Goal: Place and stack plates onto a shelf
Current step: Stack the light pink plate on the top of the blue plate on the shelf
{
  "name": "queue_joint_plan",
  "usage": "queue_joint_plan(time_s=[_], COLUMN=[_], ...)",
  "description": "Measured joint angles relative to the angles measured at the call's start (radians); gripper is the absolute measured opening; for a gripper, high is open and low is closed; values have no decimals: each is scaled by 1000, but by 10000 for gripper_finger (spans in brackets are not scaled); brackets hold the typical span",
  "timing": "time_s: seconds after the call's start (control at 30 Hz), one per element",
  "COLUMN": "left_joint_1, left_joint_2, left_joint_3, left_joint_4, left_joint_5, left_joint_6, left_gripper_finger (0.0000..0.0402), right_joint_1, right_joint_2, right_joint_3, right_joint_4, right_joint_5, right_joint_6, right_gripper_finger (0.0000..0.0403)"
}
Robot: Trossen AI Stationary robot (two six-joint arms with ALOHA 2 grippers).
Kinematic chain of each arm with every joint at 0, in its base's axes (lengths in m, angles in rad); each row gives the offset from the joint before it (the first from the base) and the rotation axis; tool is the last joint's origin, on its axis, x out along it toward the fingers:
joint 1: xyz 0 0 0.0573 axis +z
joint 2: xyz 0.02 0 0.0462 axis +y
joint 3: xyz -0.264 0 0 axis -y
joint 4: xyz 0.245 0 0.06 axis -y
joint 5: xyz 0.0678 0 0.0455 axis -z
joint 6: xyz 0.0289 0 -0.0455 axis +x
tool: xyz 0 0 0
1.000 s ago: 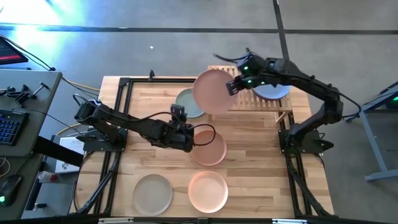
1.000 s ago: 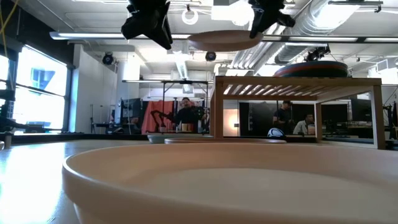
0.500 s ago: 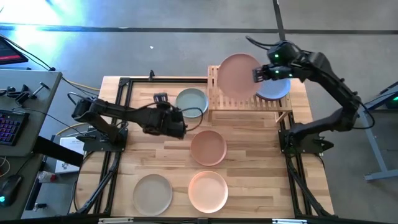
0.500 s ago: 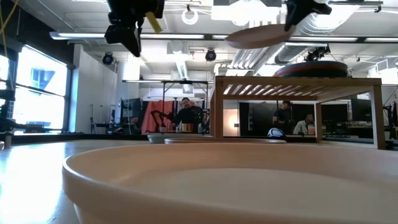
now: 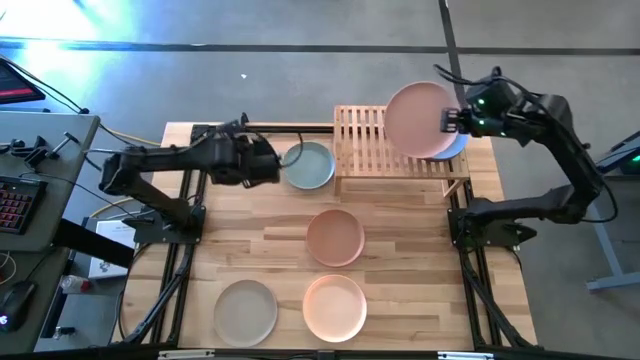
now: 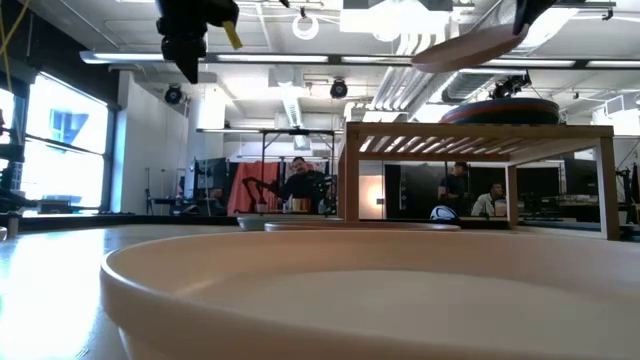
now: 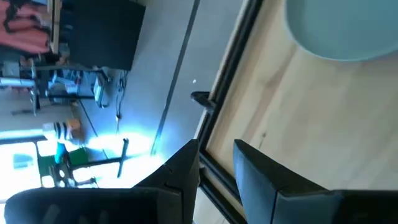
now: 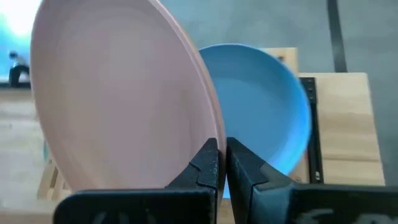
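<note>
My right gripper [image 5: 447,120] [image 8: 222,165] is shut on a pink plate [image 5: 418,118] [image 8: 118,99], held in the air above the blue plate [image 5: 452,146] [image 8: 267,112] that lies on the right end of the slatted wooden shelf [image 5: 375,150] [image 6: 480,135]. In the low view the pink plate [image 6: 470,45] is tilted high above the shelf. My left gripper [image 5: 262,160] [image 7: 216,168] is open and touches nothing. It is moving through the air just left of a pale grey-blue plate [image 5: 308,166] [image 7: 339,28] lying flat on the table. My right gripper pinches the pink plate's rim [image 8: 211,127] between its two fingers, one on each face. It comes at the plate from the table's right side. The plate is lifted clear and tilted, above the blue plate.
A brownish-pink plate [image 5: 335,237], a peach plate [image 5: 335,306] and a beige-grey plate [image 5: 246,310] lie flat on the tabletop nearer the front edge. The shelf's left half [image 5: 360,140] shows bare slats. People sit in the room beyond the table.
My right gripper has carried the pink plate toward the table's right, from left of the shelf across it to above the blue plate. My left gripper has moved away from the brownish-pink plate toward the far left, still moving beside the pale grey-blue plate.
</note>
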Motion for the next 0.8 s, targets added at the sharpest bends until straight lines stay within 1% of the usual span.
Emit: queue_joint_plan(time_s=[0.1, 0.17, 0.33, 0.5, 0.6, 0.8], left_joint_1=[37, 54, 78, 91, 97, 98], left_joint_2=[-36, -59, -100, -130, -141, -144], left_joint_3=[0, 0, 0, 0, 0, 0], left_joint_4=[5, 8, 14, 22, 27, 27], left_joint_5=[0, 0, 0, 0, 0, 0], left_joint_6=[-13, -16, -14, 19, 19, 51], left_gripper_finger=[90, 90, 90, 90, 90, 90], right_joint_1=[0, 0, 1, 1, -3, -27], right_joint_2=[-32, -59, -156, -259, -311, -374], right_joint_3=[-3, -29, -185, -332, -391, -472], right_joint_4=[-5, -1, 3, 95, 135, 144], right_joint_5=[13, 11, 0, -2, 20, 73], right_joint_6=[58, 95, 232, 326, 382, 531], right_gripper_finger=[0, 0, 0, 0, 0, 0])
